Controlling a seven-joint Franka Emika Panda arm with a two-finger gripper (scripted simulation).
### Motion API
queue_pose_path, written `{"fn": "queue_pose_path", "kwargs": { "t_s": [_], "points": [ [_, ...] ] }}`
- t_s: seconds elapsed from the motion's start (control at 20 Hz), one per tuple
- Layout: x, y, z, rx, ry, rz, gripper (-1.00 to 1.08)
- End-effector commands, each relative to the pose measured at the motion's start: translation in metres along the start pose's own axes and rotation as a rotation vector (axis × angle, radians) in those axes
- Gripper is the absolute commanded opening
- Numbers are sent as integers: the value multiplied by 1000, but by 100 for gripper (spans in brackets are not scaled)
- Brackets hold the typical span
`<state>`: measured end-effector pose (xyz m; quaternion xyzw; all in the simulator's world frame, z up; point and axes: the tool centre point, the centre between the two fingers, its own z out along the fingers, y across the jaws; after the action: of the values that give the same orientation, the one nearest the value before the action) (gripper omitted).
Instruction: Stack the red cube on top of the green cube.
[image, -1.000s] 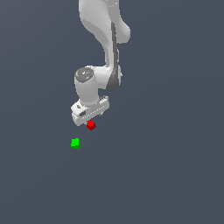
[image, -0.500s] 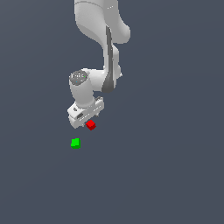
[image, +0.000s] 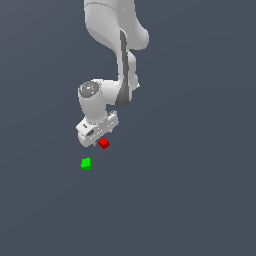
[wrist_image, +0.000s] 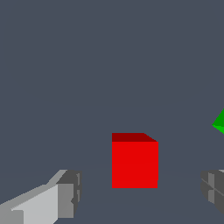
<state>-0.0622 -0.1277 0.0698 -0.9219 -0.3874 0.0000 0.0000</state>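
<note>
The red cube (image: 103, 143) lies on the dark floor right under my white gripper (image: 98, 140). In the wrist view the red cube (wrist_image: 134, 161) sits between my two fingers, with a gap on each side. One grey fingertip (wrist_image: 69, 194) and the other (wrist_image: 213, 189) stand wide apart, so the gripper (wrist_image: 141, 192) is open and touches nothing. The green cube (image: 86, 163) lies a short way off toward the exterior view's left and nearer the camera. Only its corner shows at the edge of the wrist view (wrist_image: 220, 124).
A plain dark grey floor (image: 190, 200) runs all around. The white arm (image: 115, 45) rises above the gripper.
The gripper has shifted a little toward the exterior view's left and slightly lower over the red cube. Neither cube has moved.
</note>
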Motion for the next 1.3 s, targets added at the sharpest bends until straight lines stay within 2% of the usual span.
{"fn": "queue_pose_path", "kwargs": {
  "t_s": [0.0, 0.9, 0.95, 1.25],
  "points": [
    [0, 0, 0, 0, 0, 0, 100],
    [0, 0, 50, 0, 0, 1, 100],
    [0, 0, 50, 0, 0, 1, -100],
    [0, 0, 50, 0, 0, 1, -100]
  ]
}}
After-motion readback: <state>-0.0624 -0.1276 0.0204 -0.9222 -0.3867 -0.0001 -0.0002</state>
